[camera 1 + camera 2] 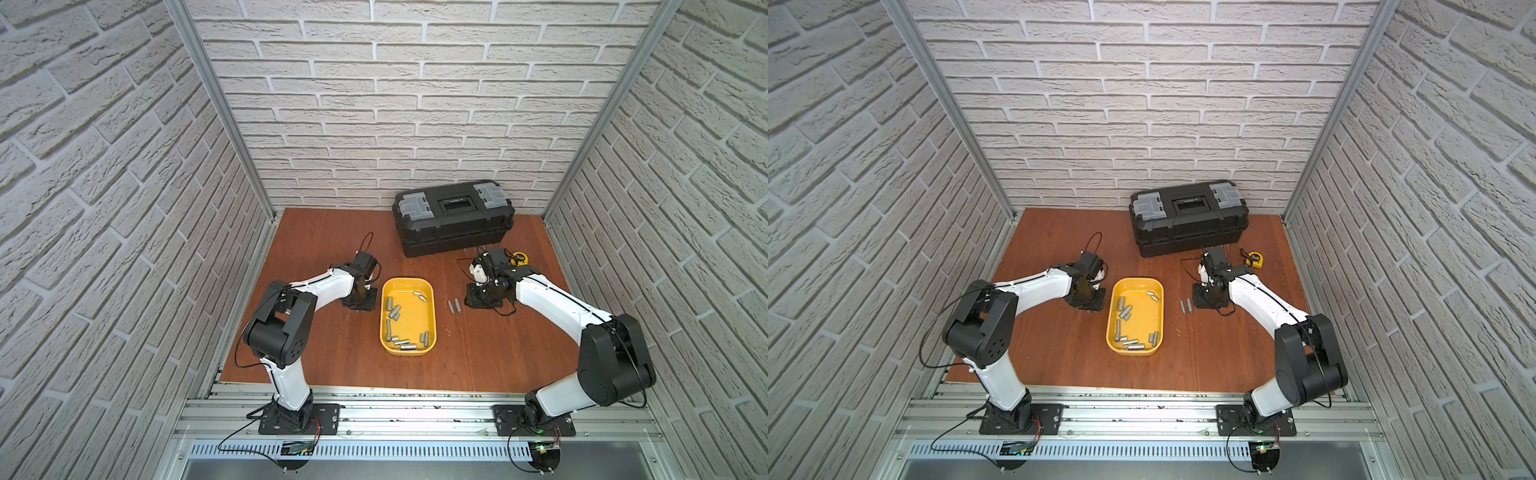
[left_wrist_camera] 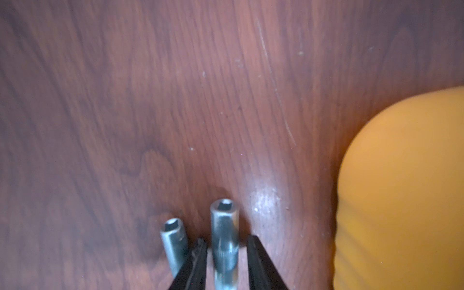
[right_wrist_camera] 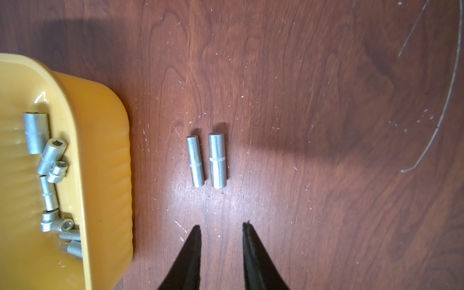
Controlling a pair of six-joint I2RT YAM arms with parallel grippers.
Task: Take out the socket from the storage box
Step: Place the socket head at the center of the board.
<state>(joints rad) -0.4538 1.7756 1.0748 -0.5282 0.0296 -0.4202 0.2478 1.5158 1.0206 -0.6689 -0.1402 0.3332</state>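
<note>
Aluminium rail [image 1: 415, 413] is running along the near edge, carrying both arm bases [image 1: 291, 417]. Beyond it, yellow storage box [image 1: 410, 320] is sitting mid-way across the wooden table [image 1: 324, 357], with a dozen-odd loose sockets [image 1: 393, 312] lying flat inside, mostly along its left wall and near end. Left gripper [image 2: 226, 239] is pointing down just left of the box's far-left corner. Its jaws are standing apart, straddling a wider socket [image 2: 224, 221] that is lying on the wood. Thin gaps are showing on both sides, so it is not clamping it. Thinner socket [image 2: 173, 241] is lying just beside, outside the jaws, on the side away from the box. Both are hiding under the gripper in both top views. Right gripper [image 3: 221, 224] is hovering right of the box, jaws parted, holding nothing. Socket pair [image 3: 218, 163] is lying side by side on the table between the box and that gripper, near its tips but not between them, clear of the box wall. Black toolbox [image 1: 453, 224] is sitting closed at the far wall, right of centre. Yellow tape measure [image 1: 1255, 258] is lying just in front of it, beyond the right wrist.
</note>
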